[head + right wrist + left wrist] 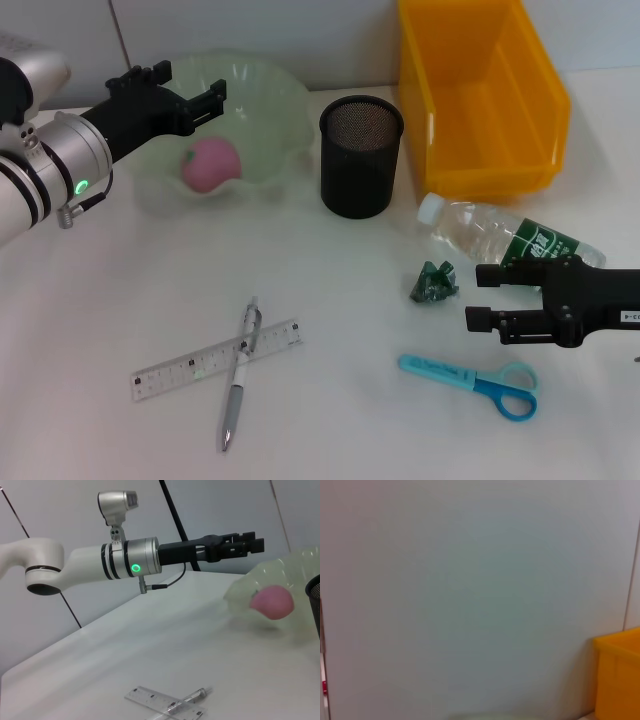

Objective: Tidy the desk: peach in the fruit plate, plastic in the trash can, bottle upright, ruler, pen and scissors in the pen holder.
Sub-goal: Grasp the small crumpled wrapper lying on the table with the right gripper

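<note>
The pink peach (212, 163) lies in the pale green fruit plate (268, 100). Above the plate's rear left rim my left gripper (185, 88) hovers open and empty; the right wrist view shows that gripper (246, 542) above the peach (271, 601). The clear bottle (510, 236) lies on its side beside the yellow trash can (480, 95). Crumpled green plastic (434, 282) sits just left of my right gripper (482, 296), which is open and low over the table. The blue scissors (475, 378), ruler (215, 361) and pen (240, 375) lie on the table. The black mesh pen holder (361, 155) stands upright.
The pen lies across the ruler at the front left. The pen holder stands between the plate and the trash can, whose corner (620, 675) shows in the left wrist view. A wall runs behind the table.
</note>
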Available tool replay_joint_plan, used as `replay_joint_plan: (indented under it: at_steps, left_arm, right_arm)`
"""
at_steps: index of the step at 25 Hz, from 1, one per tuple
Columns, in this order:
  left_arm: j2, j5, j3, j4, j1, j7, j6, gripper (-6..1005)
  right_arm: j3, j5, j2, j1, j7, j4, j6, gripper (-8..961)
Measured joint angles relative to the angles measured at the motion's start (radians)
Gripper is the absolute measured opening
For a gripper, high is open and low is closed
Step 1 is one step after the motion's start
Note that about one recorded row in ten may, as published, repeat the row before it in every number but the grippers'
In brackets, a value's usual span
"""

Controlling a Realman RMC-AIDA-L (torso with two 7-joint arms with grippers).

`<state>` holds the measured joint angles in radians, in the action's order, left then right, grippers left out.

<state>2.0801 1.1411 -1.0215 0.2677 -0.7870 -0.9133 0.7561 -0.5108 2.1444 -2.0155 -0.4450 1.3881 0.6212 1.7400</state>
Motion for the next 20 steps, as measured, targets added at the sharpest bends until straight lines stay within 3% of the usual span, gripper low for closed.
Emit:
replay_joint_plan:
  at_steps: [5,10,13,15,17,20]
  left_arm:
    - [0.000,0.000,-0.002,0.005,0.002,-0.026,0.014,812]
    - [-0.016,0.025,-0.055,0.095,0.067,-0.216,0.147,812]
    - [-0.040,0.089,-0.118,0.265,0.167,-0.427,0.325,813]
    - [-0.046,0.105,-0.120,0.285,0.180,-0.456,0.364,813]
    - [-0.074,0.184,-0.122,0.325,0.201,-0.555,0.522,813]
    - [-0.089,0.234,-0.118,0.326,0.202,-0.593,0.603,813]
  right_arm:
    - [0.000,0.000,0.000,-0.001,0.000,0.000,-0.001,758]
    - [0.000,0.000,0.000,0.002,0.000,0.002,-0.001,757]
    - [0.000,0.000,0.002,0.003,0.001,0.004,-0.001,757]
    - [0.000,0.000,0.003,0.003,0.002,0.005,0.000,757]
    - [0.000,0.000,0.006,0.003,0.004,0.007,0.003,757]
    - [0.000,0.000,0.009,0.001,0.005,0.005,0.006,758]
